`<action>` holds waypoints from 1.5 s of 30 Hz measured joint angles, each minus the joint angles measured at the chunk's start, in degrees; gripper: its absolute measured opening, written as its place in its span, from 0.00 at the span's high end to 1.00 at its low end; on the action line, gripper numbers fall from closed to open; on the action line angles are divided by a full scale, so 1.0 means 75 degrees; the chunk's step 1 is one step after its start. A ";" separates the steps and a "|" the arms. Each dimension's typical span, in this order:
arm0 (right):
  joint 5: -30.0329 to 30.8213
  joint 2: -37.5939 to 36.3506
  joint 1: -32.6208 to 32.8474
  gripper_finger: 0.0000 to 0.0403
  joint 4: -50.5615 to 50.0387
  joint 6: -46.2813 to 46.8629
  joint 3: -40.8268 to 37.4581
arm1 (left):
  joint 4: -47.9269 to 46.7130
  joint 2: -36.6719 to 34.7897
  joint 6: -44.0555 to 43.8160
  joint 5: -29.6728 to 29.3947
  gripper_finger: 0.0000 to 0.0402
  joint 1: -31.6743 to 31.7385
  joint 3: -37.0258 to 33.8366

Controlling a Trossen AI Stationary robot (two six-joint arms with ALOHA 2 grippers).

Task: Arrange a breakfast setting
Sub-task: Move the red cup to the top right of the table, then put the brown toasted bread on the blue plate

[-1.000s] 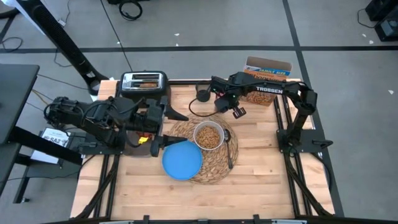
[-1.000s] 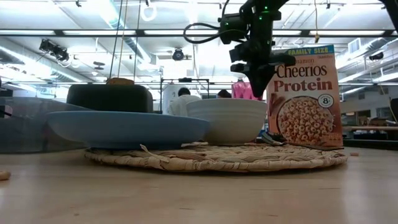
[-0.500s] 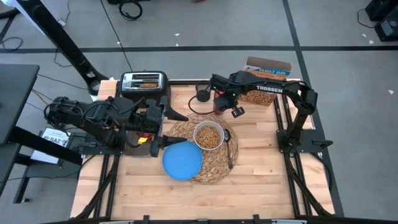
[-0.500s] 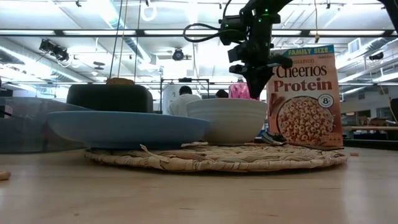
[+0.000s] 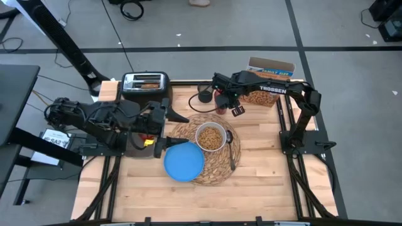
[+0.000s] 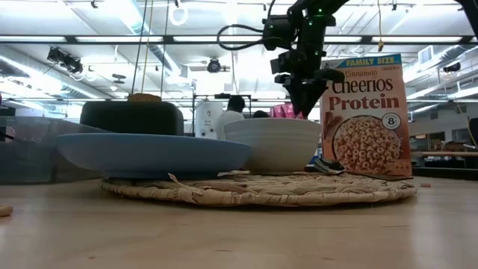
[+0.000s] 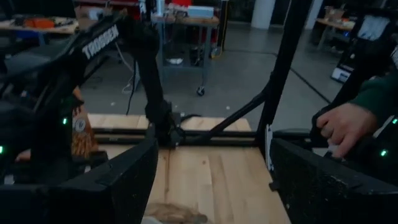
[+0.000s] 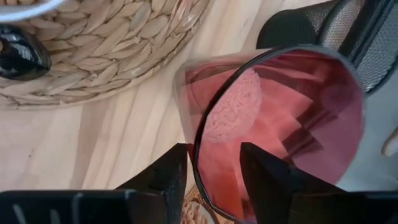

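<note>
A round straw placemat [image 5: 213, 164] bears a blue plate [image 5: 184, 161], a white bowl [image 5: 210, 137] of cereal and a dark spoon [image 5: 232, 152]. A translucent red cup [image 8: 280, 118] stands on the wood by the mat's far edge. My right gripper [image 8: 214, 165] points down over it, open. One finger is inside the cup and one outside. My left gripper [image 5: 174, 132] waits open at the mat's left. A toast slice [image 6: 144, 97] sticks up from the black toaster [image 5: 145, 82]. My right gripper comes from above with its fingers astride the red cup's rim [image 8: 195, 149], one finger [image 8: 267, 177] inside and the other [image 8: 166, 171] outside. The wall stands close to the outer finger. Whether either finger touches it, I cannot tell. The cup stands upright.
A small black cup [image 5: 205, 96] stands just left of the red cup. A cereal box [image 5: 271, 80] stands at the far right. A person's hand [image 7: 345, 127] shows beyond the table's right side. Bare wood lies along the near edge.
My right gripper has tipped a little over the red cup, and its tip has swung slightly toward the table's far left. The cup and the things on the mat stay where they were.
</note>
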 joint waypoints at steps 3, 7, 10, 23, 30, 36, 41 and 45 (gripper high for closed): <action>0.0000 -0.0015 0.0062 0.60 -0.0093 0.0059 0.0128 | -0.0255 0.0000 -0.0220 -0.0041 0.22 0.0089 0.0000; 0.0021 -0.0015 0.0215 0.59 -0.0349 0.0094 0.0378 | -0.1012 0.0000 -0.0621 -0.0249 0.22 0.0311 0.0000; 0.0026 -0.0015 0.0328 0.59 -0.0520 0.0284 0.0635 | -0.1753 0.0000 -0.0949 -0.0501 0.22 0.0491 0.0000; 0.0542 -0.0015 0.0923 0.59 -0.1791 0.1150 0.2160 | -0.3480 0.0006 -0.0785 0.0174 0.25 0.2431 0.0000; 0.0641 -0.0015 0.1850 0.59 -0.2903 0.2854 0.3885 | -0.4768 0.0157 0.1088 0.1215 0.26 0.5150 0.0009; 0.0639 -0.0157 0.2780 0.59 -0.3559 0.4632 0.5118 | -0.5497 0.0495 0.4104 0.1408 0.26 0.6914 0.0009; 0.0727 -0.0723 0.3607 0.59 -0.3581 0.5552 0.5273 | -0.6356 0.1057 0.5501 0.1536 0.26 0.8033 0.0003; 0.1211 -0.1059 0.4075 0.59 -0.3553 0.6117 0.5270 | -0.6441 0.1559 0.5848 0.1462 0.26 0.8530 0.0003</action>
